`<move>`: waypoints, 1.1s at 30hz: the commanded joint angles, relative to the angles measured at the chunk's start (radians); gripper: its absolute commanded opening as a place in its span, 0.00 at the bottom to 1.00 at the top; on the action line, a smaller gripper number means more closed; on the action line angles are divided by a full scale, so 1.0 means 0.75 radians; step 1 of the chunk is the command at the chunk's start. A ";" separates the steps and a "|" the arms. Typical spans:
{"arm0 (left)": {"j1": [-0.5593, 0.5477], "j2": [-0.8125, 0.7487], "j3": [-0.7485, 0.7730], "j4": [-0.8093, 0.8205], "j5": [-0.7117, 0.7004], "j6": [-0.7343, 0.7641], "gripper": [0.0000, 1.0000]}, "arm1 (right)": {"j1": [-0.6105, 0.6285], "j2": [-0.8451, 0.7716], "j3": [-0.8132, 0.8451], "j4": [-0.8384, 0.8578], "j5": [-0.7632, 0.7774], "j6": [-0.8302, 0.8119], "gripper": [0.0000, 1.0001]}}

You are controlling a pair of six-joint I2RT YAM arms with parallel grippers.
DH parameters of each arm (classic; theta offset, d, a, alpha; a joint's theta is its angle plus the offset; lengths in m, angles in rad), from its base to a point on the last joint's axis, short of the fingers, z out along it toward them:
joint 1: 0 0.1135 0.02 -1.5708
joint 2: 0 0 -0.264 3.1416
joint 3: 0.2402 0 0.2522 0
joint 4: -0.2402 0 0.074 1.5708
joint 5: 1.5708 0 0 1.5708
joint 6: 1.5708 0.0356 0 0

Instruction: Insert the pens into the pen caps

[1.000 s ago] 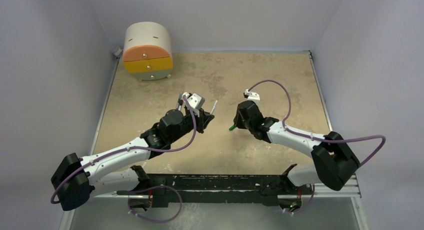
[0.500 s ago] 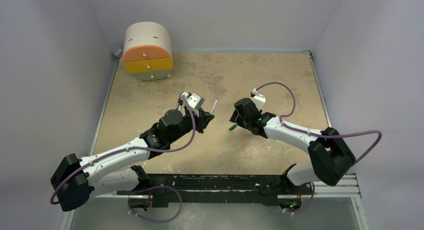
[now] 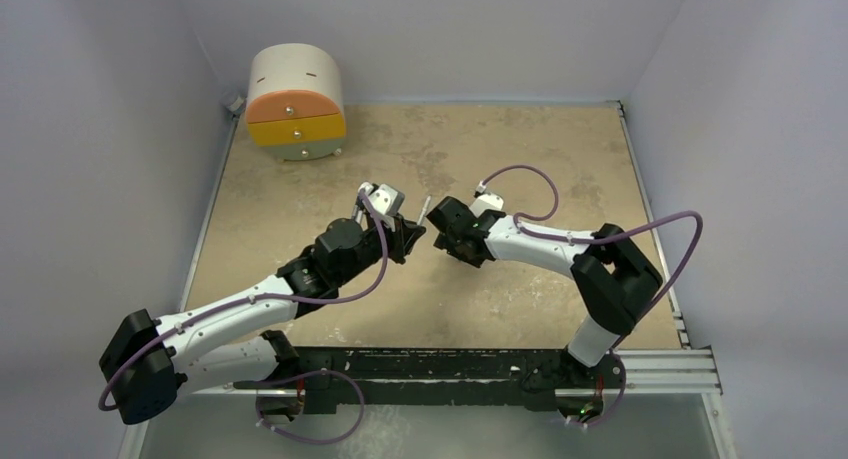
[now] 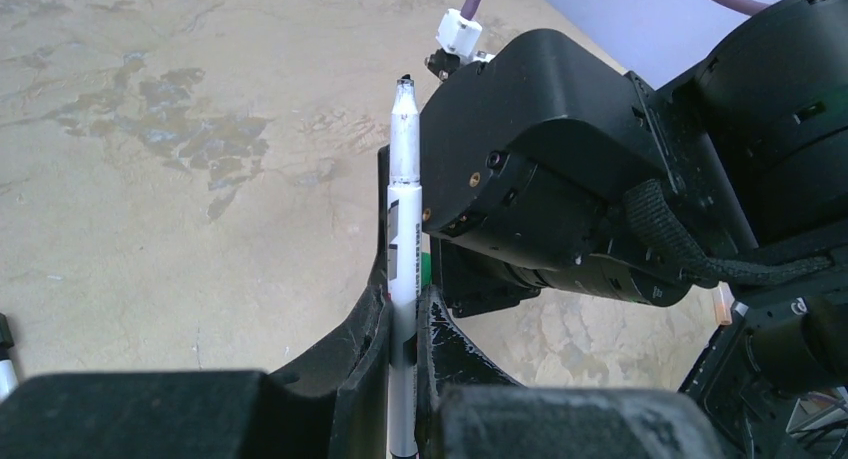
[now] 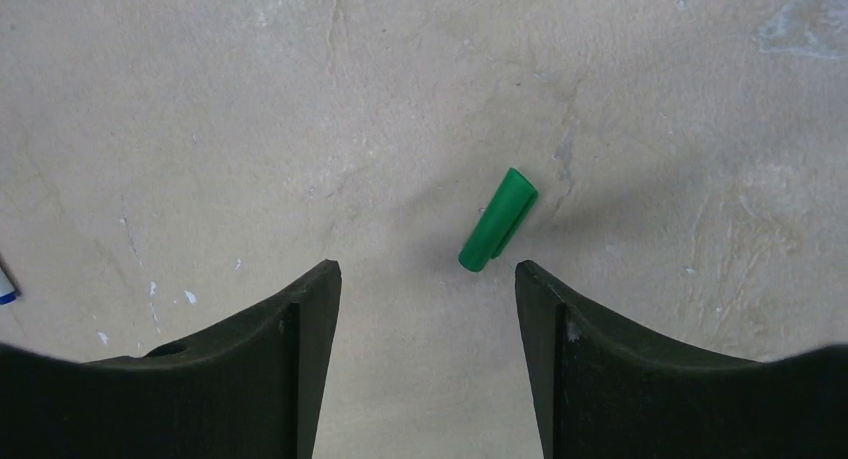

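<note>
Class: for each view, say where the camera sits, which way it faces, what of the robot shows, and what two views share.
Top external: above, behind left arm and right arm, both whole, looking down at the table.
Left wrist: faces along the left gripper, shut on a pen; right arm beyond.
Right wrist: faces down past the open right gripper at a green cap.
Shared: pen, top and left wrist.

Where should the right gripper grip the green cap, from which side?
Mid-length on the green cap, across its round sides, from above: it lies flat and slanted below the open jaws of the right gripper, which probably needs rotating to square up.
</note>
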 commanded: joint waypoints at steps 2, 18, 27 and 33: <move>-0.009 -0.020 -0.006 0.059 0.026 -0.016 0.00 | 0.004 -0.080 0.003 -0.109 0.055 0.103 0.66; -0.011 -0.101 -0.008 0.059 0.042 -0.045 0.00 | -0.084 -0.015 -0.030 -0.103 0.005 0.076 0.60; -0.010 -0.095 -0.009 0.066 0.050 -0.048 0.00 | -0.115 0.027 -0.046 -0.052 -0.031 0.023 0.57; -0.011 -0.100 -0.013 0.063 0.050 -0.045 0.00 | -0.115 0.103 -0.011 -0.054 -0.049 0.013 0.50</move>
